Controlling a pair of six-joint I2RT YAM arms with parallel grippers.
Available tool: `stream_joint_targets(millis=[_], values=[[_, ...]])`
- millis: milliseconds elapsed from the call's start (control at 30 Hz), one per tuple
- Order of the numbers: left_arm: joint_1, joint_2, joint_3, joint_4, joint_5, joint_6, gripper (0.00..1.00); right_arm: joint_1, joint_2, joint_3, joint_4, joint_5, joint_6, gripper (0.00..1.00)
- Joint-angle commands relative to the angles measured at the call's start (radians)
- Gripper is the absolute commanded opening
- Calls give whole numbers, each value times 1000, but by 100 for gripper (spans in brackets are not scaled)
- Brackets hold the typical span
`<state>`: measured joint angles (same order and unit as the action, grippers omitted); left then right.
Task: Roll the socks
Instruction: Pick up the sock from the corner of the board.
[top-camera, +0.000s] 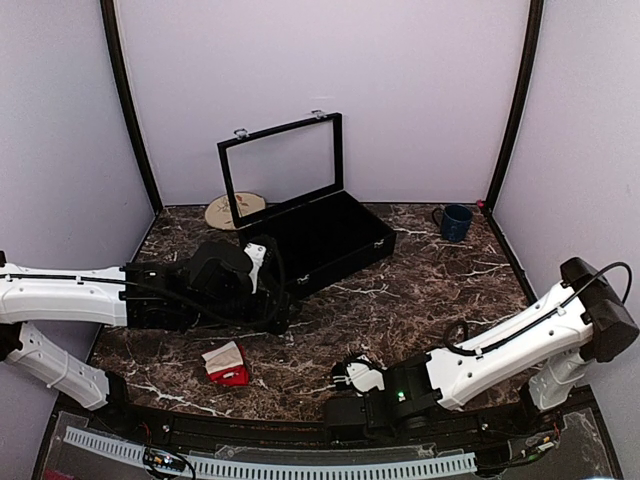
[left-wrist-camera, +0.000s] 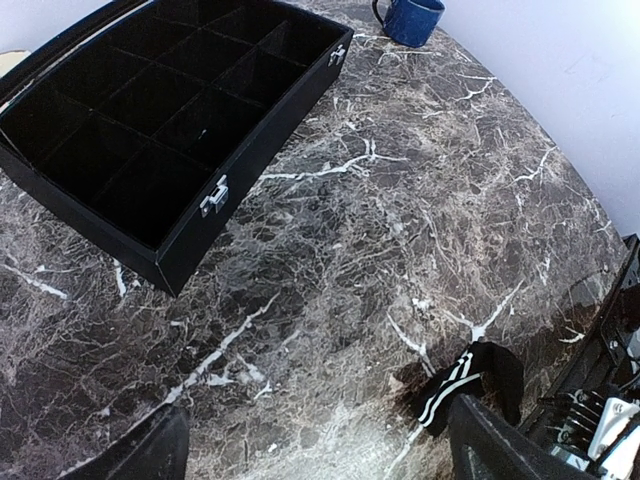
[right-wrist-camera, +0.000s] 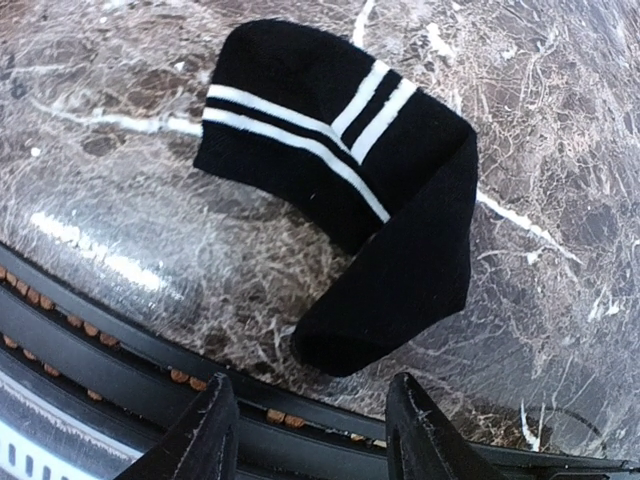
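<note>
A red sock bundle (top-camera: 229, 366) with a cream-white cuff lies on the marble table near the front, left of centre, and neither gripper touches it. A black sock with white stripes (right-wrist-camera: 350, 190) lies folded by the table's near edge; it also shows in the top view (top-camera: 347, 364) and the left wrist view (left-wrist-camera: 470, 385). My right gripper (right-wrist-camera: 312, 435) is open just short of this sock's toe end, with nothing between its fingers. My left gripper (left-wrist-camera: 320, 450) stands open over bare marble beside the black case (left-wrist-camera: 150, 130), holding nothing.
The black case (top-camera: 325, 240) stands open at the back centre, its glass lid upright and its compartments dark. A blue mug (top-camera: 456, 222) sits at the back right and a round tan mat (top-camera: 233, 210) at the back left. A slotted rail (right-wrist-camera: 120, 350) runs along the table's near edge.
</note>
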<state>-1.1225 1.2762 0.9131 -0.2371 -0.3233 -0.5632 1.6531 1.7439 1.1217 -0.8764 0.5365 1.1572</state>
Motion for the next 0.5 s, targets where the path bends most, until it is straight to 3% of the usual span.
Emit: stream_joint_targets(millis=[0,300,467], values=[[-5,-40,-16,-16,-22,-10,93,-27,16,-16,22,19,-32,48],[-5,-38,-21,-13,-23,-13,93,-63,24,-66,67,-12,-67,45],[-4,-34,-21,-7,-25,-10,93,-77,31,-74,94,-24,-95,31]])
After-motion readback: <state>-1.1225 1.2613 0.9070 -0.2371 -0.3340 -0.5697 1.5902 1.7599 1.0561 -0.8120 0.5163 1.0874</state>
